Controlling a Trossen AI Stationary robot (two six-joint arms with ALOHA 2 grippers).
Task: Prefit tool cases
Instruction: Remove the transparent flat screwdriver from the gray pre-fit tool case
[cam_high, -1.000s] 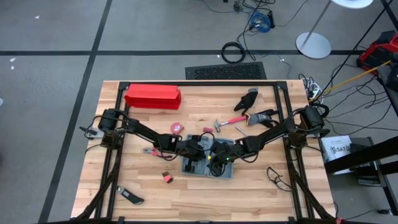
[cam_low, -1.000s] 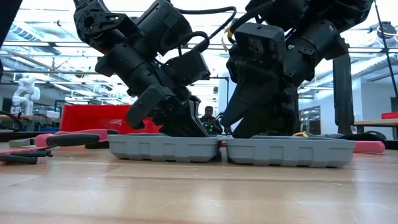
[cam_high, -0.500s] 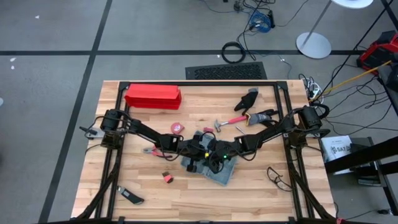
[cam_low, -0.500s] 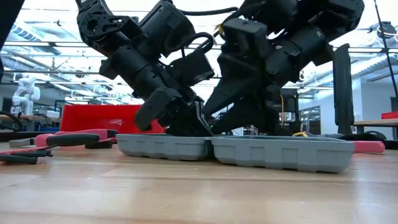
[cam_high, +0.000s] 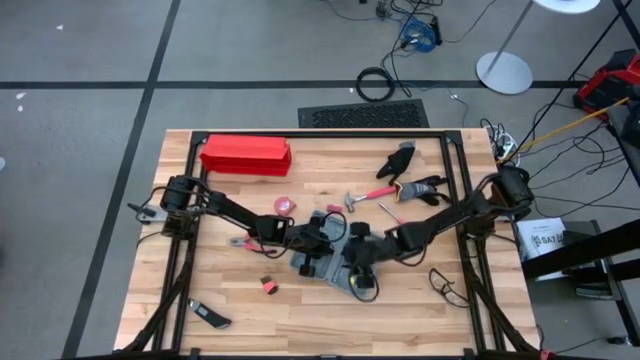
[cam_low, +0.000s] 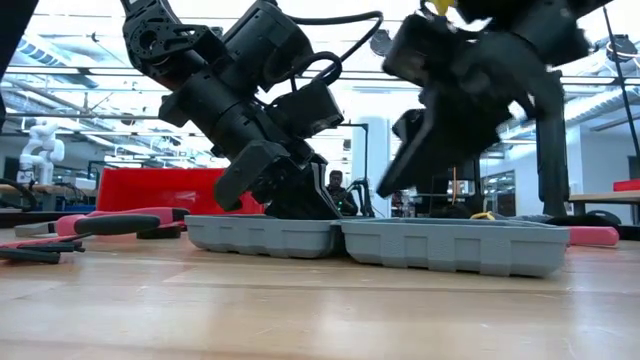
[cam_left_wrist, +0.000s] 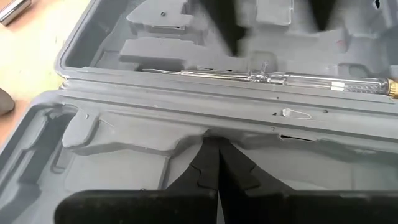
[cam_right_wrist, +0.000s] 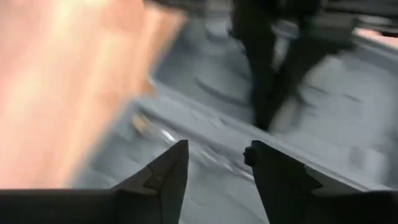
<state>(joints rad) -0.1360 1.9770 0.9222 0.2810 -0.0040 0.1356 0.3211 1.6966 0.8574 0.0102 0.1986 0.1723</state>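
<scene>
The tool case (cam_low: 375, 243) lies open and flat on the tabletop (cam_high: 420, 310), both grey halves side by side, near the middle and well clear of the red box (cam_high: 246, 155). The left claw (cam_left_wrist: 217, 163) is pinched shut with its tips pressed down into a moulded hollow close to the hinge, pinning that half. The right claw (cam_right_wrist: 214, 163) hangs over the other half with its fingers apart, holding nothing.

Only one half is held down, so I judge a push from the right arm could skew or slide the case, or knock the thin glass-like rod (cam_left_wrist: 267, 79) out of its groove.

That rod shows clearly only in the left wrist view. The low view alone shows the right claw lifted off the case. From above, the arms hide most of it.
</scene>
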